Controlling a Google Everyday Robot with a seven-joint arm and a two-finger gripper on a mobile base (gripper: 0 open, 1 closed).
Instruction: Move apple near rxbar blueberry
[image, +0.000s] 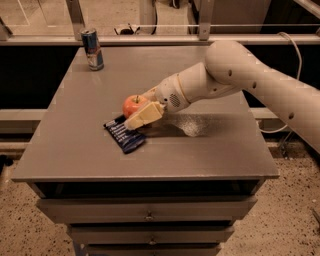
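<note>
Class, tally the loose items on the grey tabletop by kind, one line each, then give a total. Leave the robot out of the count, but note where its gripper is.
Fruit: 1, the apple
Snack bars: 1, the rxbar blueberry
Drinks: 1, the drink can
Total: 3
The gripper is right beside the apple, over the bar's upper end.

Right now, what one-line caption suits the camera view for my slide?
End effector at the apple, beside the blue snack bar on the gray table; a can stands at the far corner.
</note>
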